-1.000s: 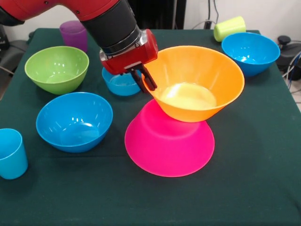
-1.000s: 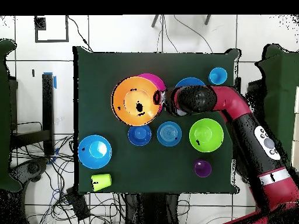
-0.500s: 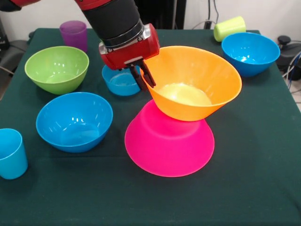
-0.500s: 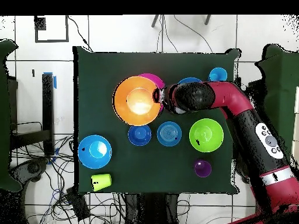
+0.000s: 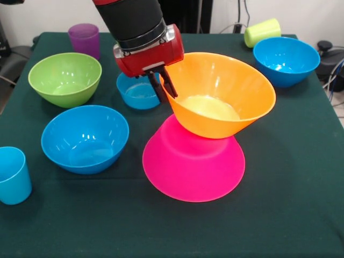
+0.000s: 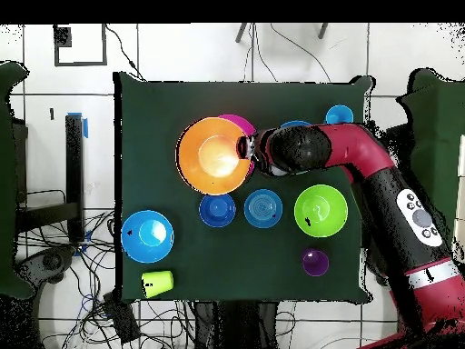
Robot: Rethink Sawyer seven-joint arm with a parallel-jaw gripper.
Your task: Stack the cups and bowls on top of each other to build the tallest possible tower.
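Orange bowl (image 5: 220,94) is gripped at its rim by the clenched gripper (image 5: 165,88) and held tilted on the upturned pink bowl (image 5: 193,164), its base off-centre toward the gripper side.

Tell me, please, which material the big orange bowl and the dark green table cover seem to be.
Big orange bowl: probably glossy plastic, since its smooth wall glows and shows a bright sheen inside. Dark green table cover: likely matte cloth, with no reflections.

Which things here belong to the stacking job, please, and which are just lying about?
Job: orange bowl held by gripper, pink bowl, green bowl, blue bowls, purple cup, yellow-green cup, light-blue cup.
Lying about: cables beside the table.
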